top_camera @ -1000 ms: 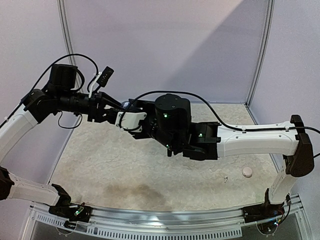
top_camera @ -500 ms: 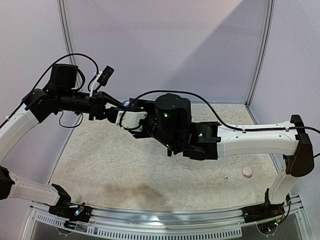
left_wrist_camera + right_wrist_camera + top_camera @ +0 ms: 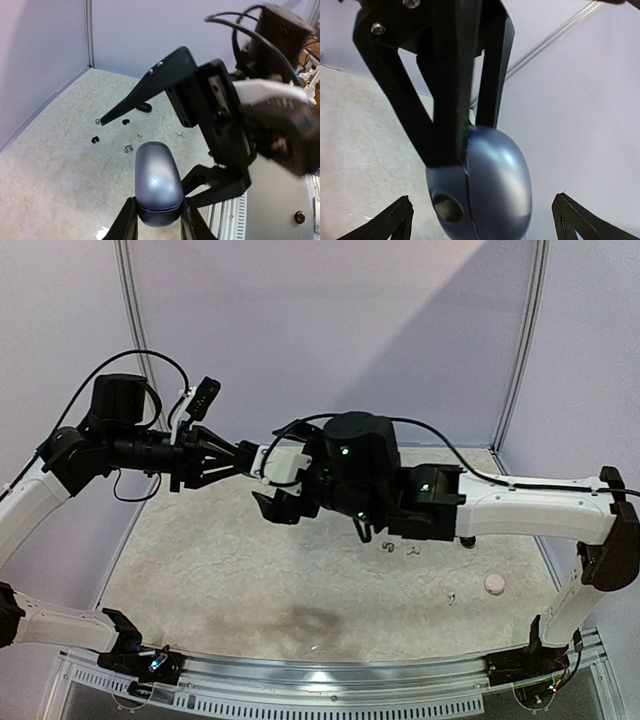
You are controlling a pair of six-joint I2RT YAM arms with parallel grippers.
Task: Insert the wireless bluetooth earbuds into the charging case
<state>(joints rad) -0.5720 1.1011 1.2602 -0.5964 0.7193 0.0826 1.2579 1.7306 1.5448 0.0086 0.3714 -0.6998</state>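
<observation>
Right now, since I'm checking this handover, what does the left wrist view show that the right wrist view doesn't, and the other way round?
Only the left wrist view: loose earbuds scattered on the table beyond the charging case. Only the right wrist view: a round hole in the case's near end. Both: the blue case clamped by the left gripper, with the right gripper open on either side of it.

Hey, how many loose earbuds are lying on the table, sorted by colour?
Black earbuds: 2
Silvery grey earbuds: 2
White earbuds: 2
Total: 6
They are tiny in the left wrist view, so the colours are a best reading.
</observation>
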